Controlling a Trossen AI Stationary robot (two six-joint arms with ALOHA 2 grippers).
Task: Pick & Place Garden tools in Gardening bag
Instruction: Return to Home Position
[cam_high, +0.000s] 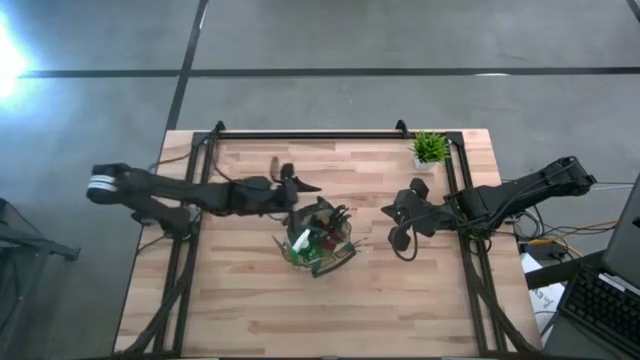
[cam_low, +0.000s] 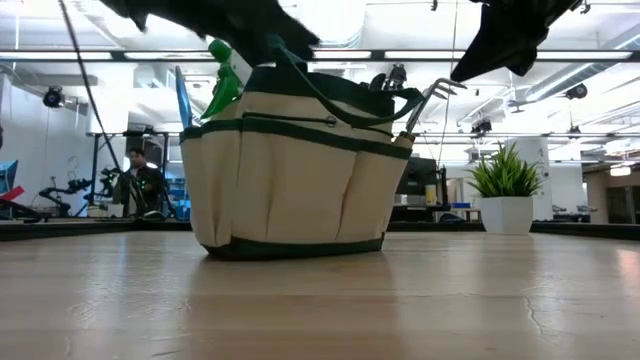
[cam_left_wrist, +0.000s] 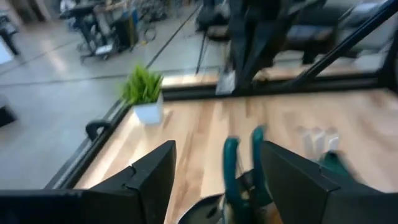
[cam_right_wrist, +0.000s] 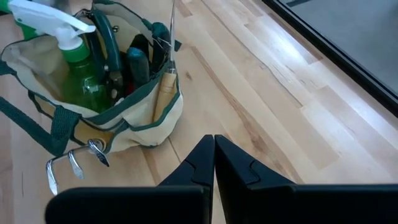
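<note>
Fingers (cam_left_wrist: 149, 180) of the left gripper (cam_high: 298, 180) gape wide, empty, just above the gardening bag (cam_low: 290, 180) at the middle of the worktop (cam_high: 250, 300), green spray bottle (cam_right_wrist: 78, 62) inside. Right gripper (cam_right_wrist: 214, 142), fingers pressed together, hangs to its right. Lifting straight up before retreating should keep clear of the handles (cam_right_wrist: 57, 123).

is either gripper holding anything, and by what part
Nothing held: left gripper, jaws open and empty, near the gardening bag; right gripper, jaws shut on nothing.
</note>
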